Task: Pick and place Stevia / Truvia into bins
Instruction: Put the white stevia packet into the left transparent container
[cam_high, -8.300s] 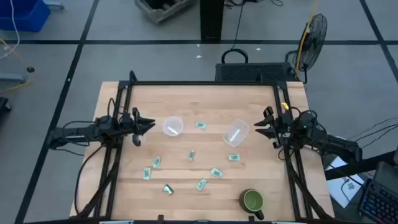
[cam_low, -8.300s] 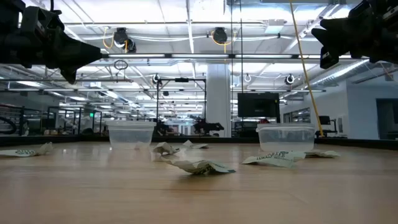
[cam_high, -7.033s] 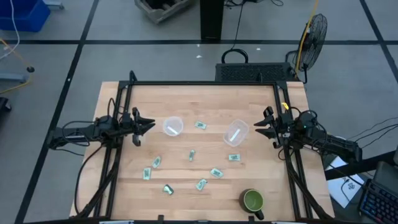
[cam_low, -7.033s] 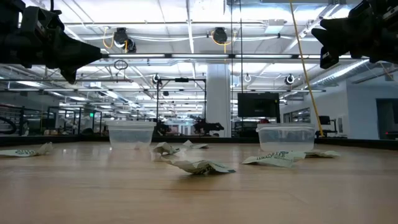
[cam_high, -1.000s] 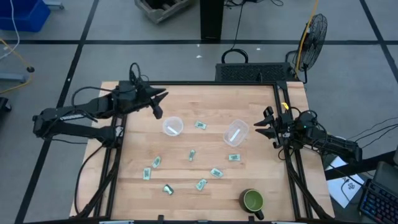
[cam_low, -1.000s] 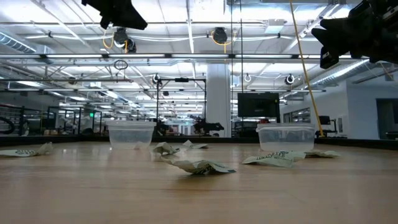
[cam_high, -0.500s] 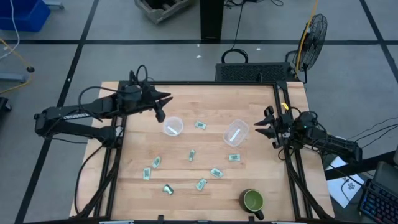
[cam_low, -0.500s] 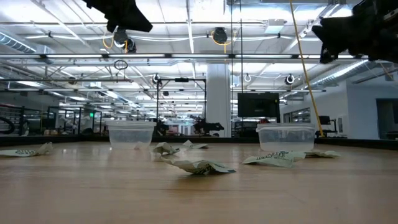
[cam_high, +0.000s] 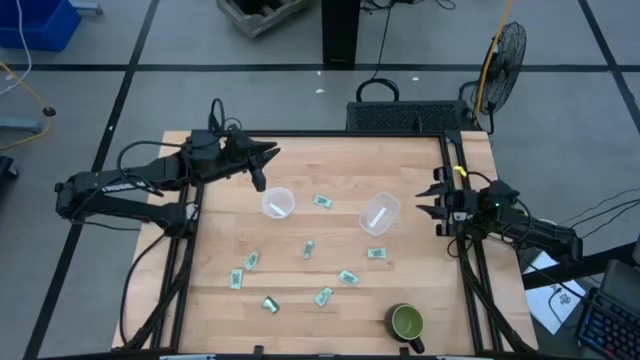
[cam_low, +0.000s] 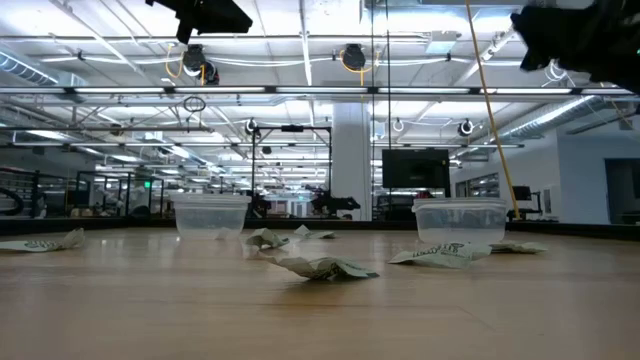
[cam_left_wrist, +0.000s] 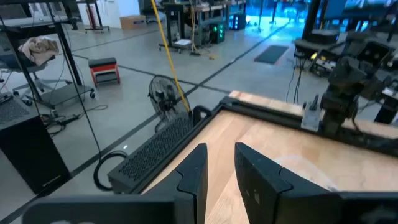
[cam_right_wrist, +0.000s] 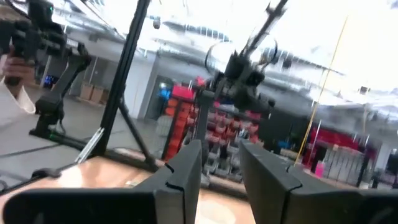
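Note:
Several green and white Stevia packets lie flat and scattered on the wooden table, among them one (cam_high: 322, 201) between the cups, one (cam_high: 308, 249) mid-table and one (cam_high: 270, 303) near the near edge. In the low view a crumpled packet (cam_low: 320, 267) lies nearest. Two clear cups stand upright on the table: the left cup (cam_high: 278, 203) (cam_low: 211, 215) and the right cup (cam_high: 380, 213) (cam_low: 460, 220). My left gripper (cam_high: 266, 166) (cam_left_wrist: 221, 168) hovers open, high above the table, just on the far-left side of the left cup. My right gripper (cam_high: 424, 199) (cam_right_wrist: 221, 165) hangs open in the air beside the table's right rail.
A green mug (cam_high: 407, 322) stands near the table's near-right corner. Dark frame rails (cam_high: 330, 134) run along the far edge and both sides. A black case (cam_high: 410, 116) and a fan (cam_high: 505, 50) stand on the floor beyond the far edge.
My left gripper, held high, has risen well up and moved toward the table's far edge, slightly right. My right gripper has risen slightly at the right rail. Packets and cups have not moved.

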